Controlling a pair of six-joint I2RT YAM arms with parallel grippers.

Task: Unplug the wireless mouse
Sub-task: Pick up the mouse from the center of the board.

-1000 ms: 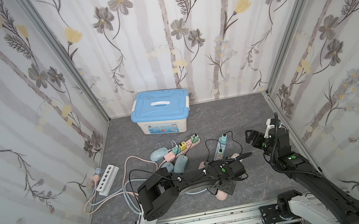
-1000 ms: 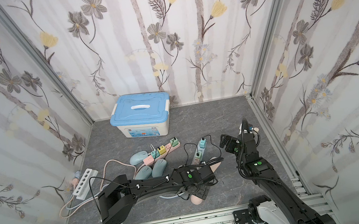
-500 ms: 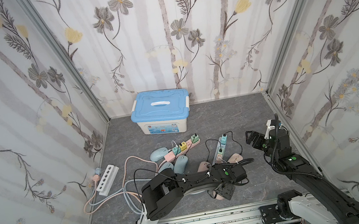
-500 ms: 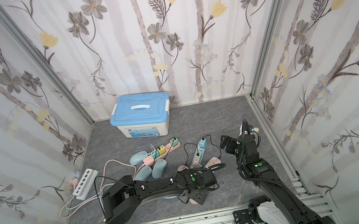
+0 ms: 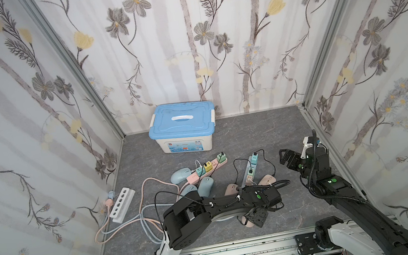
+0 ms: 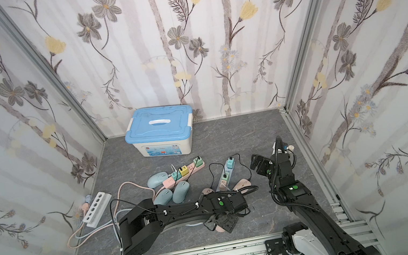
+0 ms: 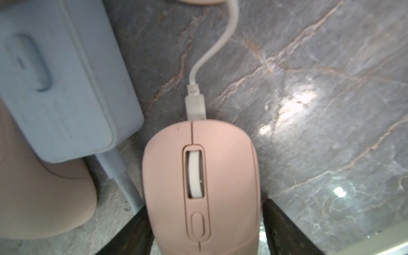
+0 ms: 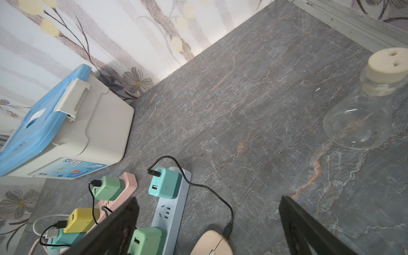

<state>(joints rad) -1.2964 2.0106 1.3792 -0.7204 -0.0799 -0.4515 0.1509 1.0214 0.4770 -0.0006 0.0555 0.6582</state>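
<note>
A pink wireless mouse [image 7: 199, 176] lies on the grey floor with a white cable plug [image 7: 195, 103] in its nose. My left gripper [image 7: 205, 203] straddles it, jaws open. One finger [image 7: 132, 229] touches its side, while the other finger [image 7: 284, 227] stands a thin sliver off. In both top views the left gripper [image 5: 255, 217] [image 6: 224, 222] points down over this mouse [image 5: 246, 223] near the front edge. My right gripper [image 8: 208, 198] [image 5: 289, 157] hangs open and empty above the floor at the right.
A light-blue power strip [image 7: 61, 84] [image 5: 251, 168] and a second pink mouse [image 7: 33, 198] lie close beside the left gripper. A cream mouse [image 8: 212, 242] has a black cable. A pink strip [image 5: 207, 170], blue mice [image 5: 180, 176], a blue-lidded box [image 5: 183, 129] and a glass flask [image 8: 362, 119] stand farther off.
My left gripper has come down and forward over the pink mouse, and its jaws have narrowed around it. The right arm has barely shifted.
</note>
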